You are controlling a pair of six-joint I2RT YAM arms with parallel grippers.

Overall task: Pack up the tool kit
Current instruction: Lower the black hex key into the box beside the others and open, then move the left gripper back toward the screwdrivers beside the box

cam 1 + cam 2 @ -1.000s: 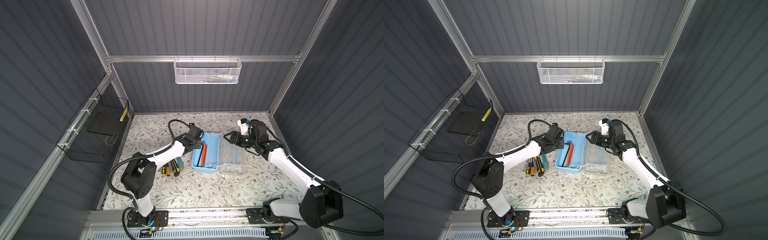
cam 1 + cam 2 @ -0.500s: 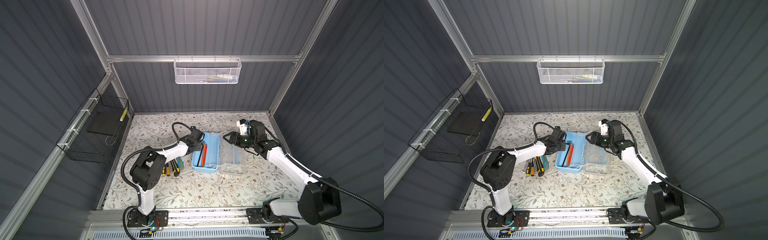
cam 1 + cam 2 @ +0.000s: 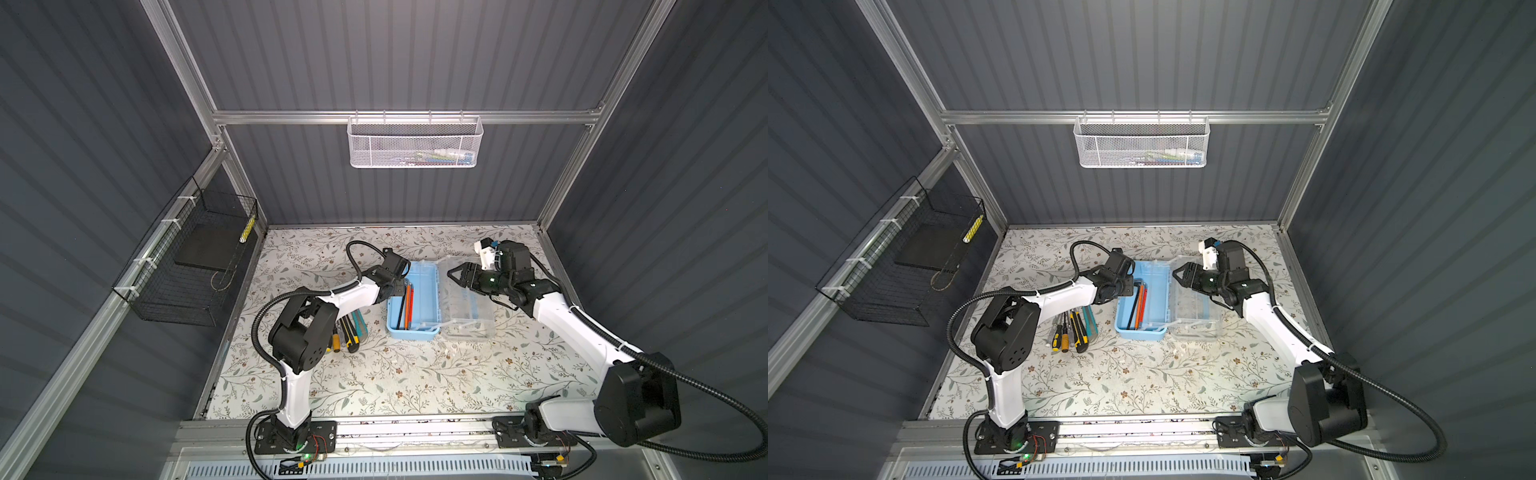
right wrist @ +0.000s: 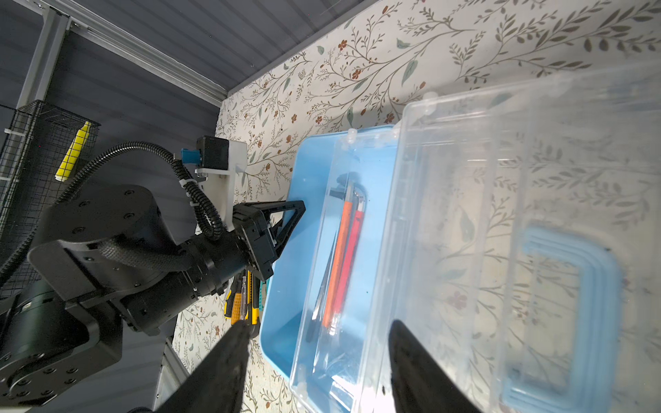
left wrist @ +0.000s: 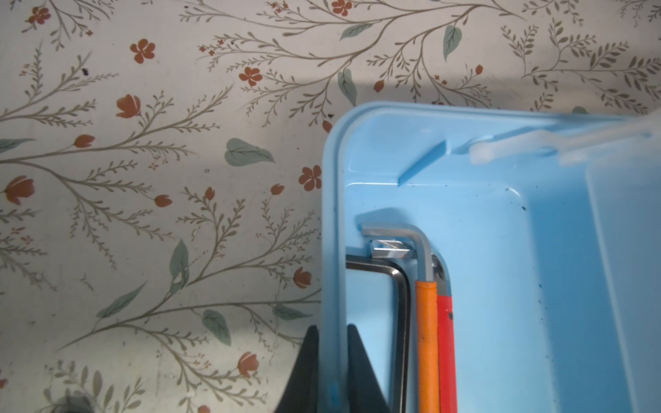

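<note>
Left end effector (image 5: pixel 331 372) pinches the left wall of the open blue box (image 3: pixel 411 334), right end effector (image 3: pixel 451 275) hovers half-open over the clear lid (image 3: pixel 469 316), and loose screwdrivers (image 3: pixel 1064 334) lie parallel on the surface just left, under the left arm.

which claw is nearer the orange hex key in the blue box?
Left. The left claw is shut on the wall of the blue box, right beside the orange hex key. The right claw is open over the clear lid, across the box.
</note>
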